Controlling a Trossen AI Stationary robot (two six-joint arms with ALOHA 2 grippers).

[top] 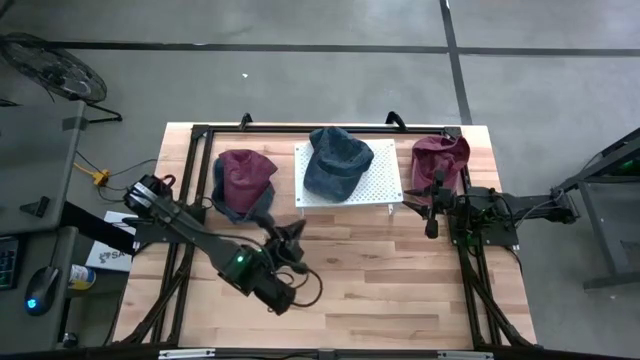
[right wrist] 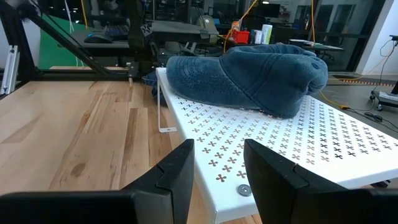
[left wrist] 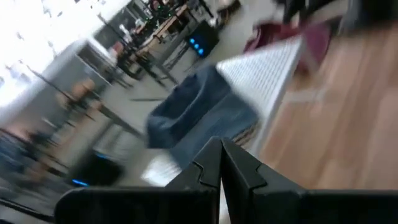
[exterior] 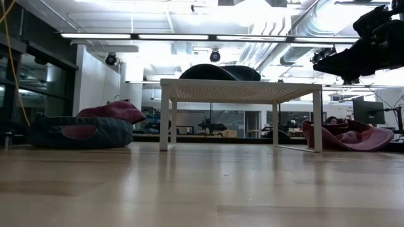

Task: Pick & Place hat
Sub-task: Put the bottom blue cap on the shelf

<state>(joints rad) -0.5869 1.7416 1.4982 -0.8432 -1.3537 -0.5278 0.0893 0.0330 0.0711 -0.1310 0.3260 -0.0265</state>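
A blue denim hat (top: 337, 163) (right wrist: 249, 78) lies on a white perforated stand (top: 385, 185) at the table's far middle. A maroon and denim hat (top: 243, 183) (exterior: 82, 126) rests on the table left of the stand, and a maroon hat (top: 440, 158) (exterior: 347, 135) lies right of it. My left gripper (top: 290, 232) (left wrist: 221, 165) hovers shut and empty over the table, near side of the left hat and the stand. My right gripper (top: 428, 206) (right wrist: 217, 165) stands open just right of the stand, pointing level at it, with nothing between its fingers.
A black frame rail (top: 320, 128) runs along the table's far edge. Bare wood (top: 380, 290) stretches across the near half of the table. The stand's legs (exterior: 165, 120) rest on the wood, with a gap under its top.
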